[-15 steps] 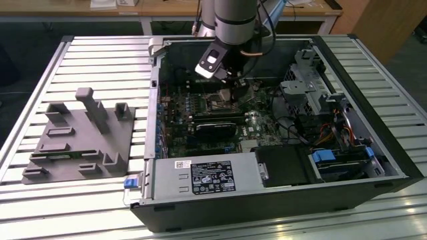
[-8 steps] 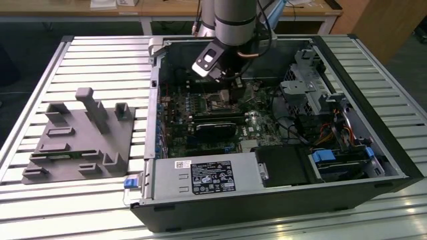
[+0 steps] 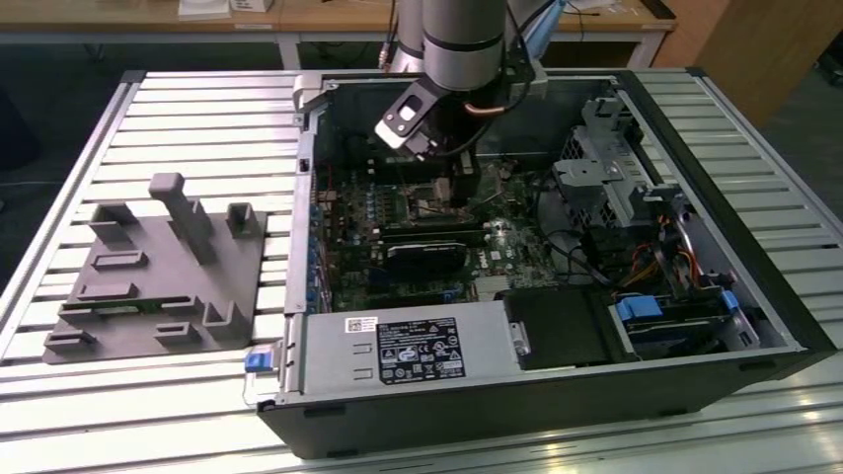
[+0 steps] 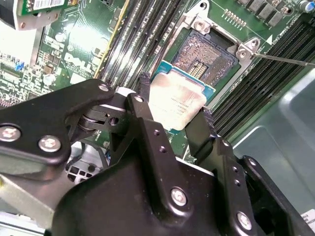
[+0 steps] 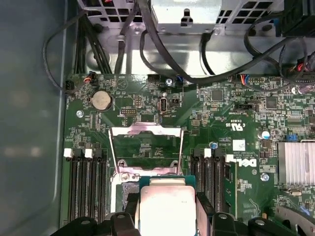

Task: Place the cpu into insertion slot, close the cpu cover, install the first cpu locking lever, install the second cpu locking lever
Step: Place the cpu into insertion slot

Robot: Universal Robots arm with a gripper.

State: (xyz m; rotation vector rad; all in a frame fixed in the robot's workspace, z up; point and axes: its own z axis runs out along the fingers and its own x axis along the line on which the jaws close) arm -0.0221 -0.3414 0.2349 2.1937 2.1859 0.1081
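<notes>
On a slatted metal table (image 3: 197,109), inside an open computer case (image 3: 461,420), the gripper (image 4: 175,98) clamps the cpu (image 4: 177,101) over the bare insertion slot (image 4: 206,56). Beyond it the cpu cover (image 5: 145,129) stands raised. Seating, closing and locking appear undone.

The gripper (image 4: 175,100): matt black, smooth, with bright metal screw heads. The cpu (image 5: 166,209) clamped in it: pale metal top, dull satin sheen. The insertion slot (image 4: 209,56) just beyond the gripper: silvery metal rim, dark centre. The cpu cover (image 5: 146,146) past that: thin bare metal, shiny. The circuit board (image 5: 221,98) beneath: green, glossy.
</notes>
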